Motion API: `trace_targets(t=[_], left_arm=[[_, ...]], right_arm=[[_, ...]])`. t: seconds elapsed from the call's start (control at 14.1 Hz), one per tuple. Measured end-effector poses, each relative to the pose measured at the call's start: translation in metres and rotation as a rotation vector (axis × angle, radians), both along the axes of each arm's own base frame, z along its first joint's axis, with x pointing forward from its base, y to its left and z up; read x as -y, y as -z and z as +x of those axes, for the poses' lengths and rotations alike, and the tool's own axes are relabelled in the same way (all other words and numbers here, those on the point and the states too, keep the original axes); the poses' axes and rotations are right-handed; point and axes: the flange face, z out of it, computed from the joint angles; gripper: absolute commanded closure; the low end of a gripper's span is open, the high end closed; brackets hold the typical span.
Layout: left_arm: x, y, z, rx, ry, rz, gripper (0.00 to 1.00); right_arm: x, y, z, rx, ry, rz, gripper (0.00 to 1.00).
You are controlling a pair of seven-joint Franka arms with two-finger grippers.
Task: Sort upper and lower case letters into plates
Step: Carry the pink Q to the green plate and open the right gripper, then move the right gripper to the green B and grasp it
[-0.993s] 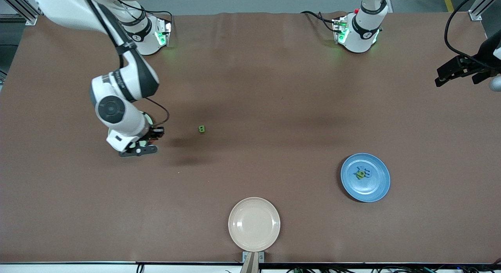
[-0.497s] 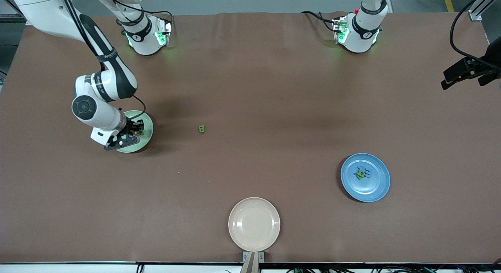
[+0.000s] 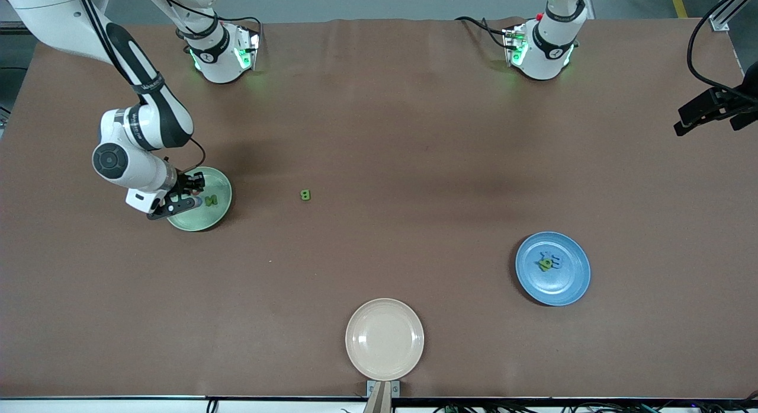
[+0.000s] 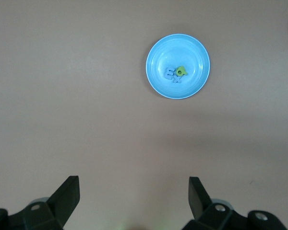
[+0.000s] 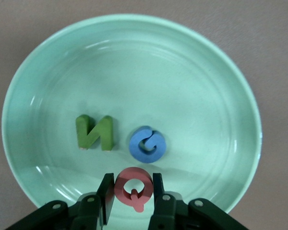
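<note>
**Red Q being delivered to the green plate**

The red Q (image 5: 133, 188) is being held between the closed fingers of the right gripper (image 3: 185, 194), low over the green plate (image 3: 220, 214) at the right arm's end of the table. For the step to be done well, the letter is best lowered until it is nearly resting on the plate's flat middle and only then released, so that it is not bouncing toward the sloped rim. The bare patch just beside the blue G (image 5: 147, 144) and the green N (image 5: 95, 132) appears suitable; both are already lying flat in the plate and should not be nudged.

The left gripper (image 4: 133, 197) is being kept spread wide and empty, waiting high above the left arm's end of the table.

One green B (image 3: 305, 195) is lying on the brown table (image 3: 414, 134) between the two ends, not yet sorted. A small cluster of letters (image 3: 548, 262) is resting in the blue plate (image 3: 577, 285).

The letters are being seen as chunky, matte and blocky with rounded edges; the plates look glossy, smooth and shallow, with faint concentric rings. A cream plate (image 3: 408, 359) is sitting empty nearest the front camera.
</note>
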Motion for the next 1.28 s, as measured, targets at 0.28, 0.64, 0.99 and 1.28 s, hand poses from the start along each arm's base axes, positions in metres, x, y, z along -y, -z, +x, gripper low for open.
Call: trace_targets(t=[0.28, 0.64, 0.99, 1.28], left_arm=[[-0.002, 0.003, 0.002, -0.006, -0.003, 0.0, 0.0], [-0.004, 0.003, 0.002, -0.005, -0.007, -0.001, 0.0], [-0.004, 0.003, 0.002, -0.004, -0.006, -0.001, 0.0], [-0.002, 0.003, 0.002, -0.004, -0.003, -0.002, 0.0]], right_arm=[[-0.01, -0.009, 0.0, 0.015, -0.022, -0.002, 0.0], [-0.058, -0.056, 0.005, 0.037, -0.034, 0.028, 0.0], [-0.154, -0.078, -0.003, 0.057, 0.036, 0.069, 0.0], [-0.249, -0.085, -0.025, 0.121, 0.076, 0.088, 0.0]])
